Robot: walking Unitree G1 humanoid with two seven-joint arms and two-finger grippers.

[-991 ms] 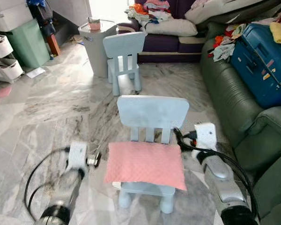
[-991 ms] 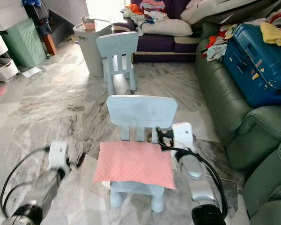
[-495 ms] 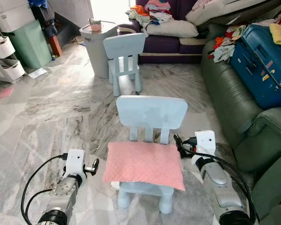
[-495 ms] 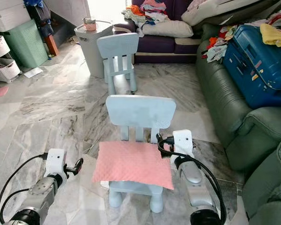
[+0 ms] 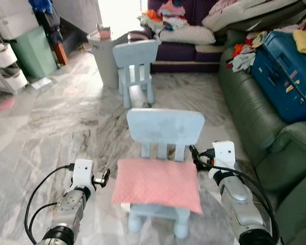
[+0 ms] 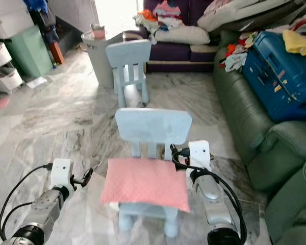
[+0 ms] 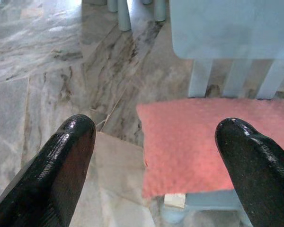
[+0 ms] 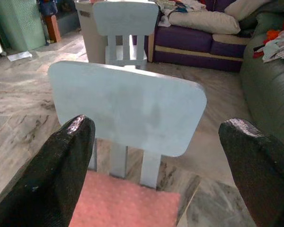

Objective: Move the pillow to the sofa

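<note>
Pink pillow: lies flat on seat of small blue chair, green sofa to robot's right. Left tool and right tool: both spread wide, flanking pillow's edges, likely poised for two-sided lift

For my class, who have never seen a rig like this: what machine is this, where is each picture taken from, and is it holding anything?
This is a robot with two silver arms, each ending in a gripper of two black fingers. Two pictures come from cameras in its head, looking down. Two come from cameras on its wrists, looking along the fingers. A pink pillow lies on the seat of a small pale blue chair. The left gripper is beside the pillow's left edge, the right gripper near its right back corner. Both are open and hold nothing. A green sofa stands to the right, with a blue suitcase on it.
</note>
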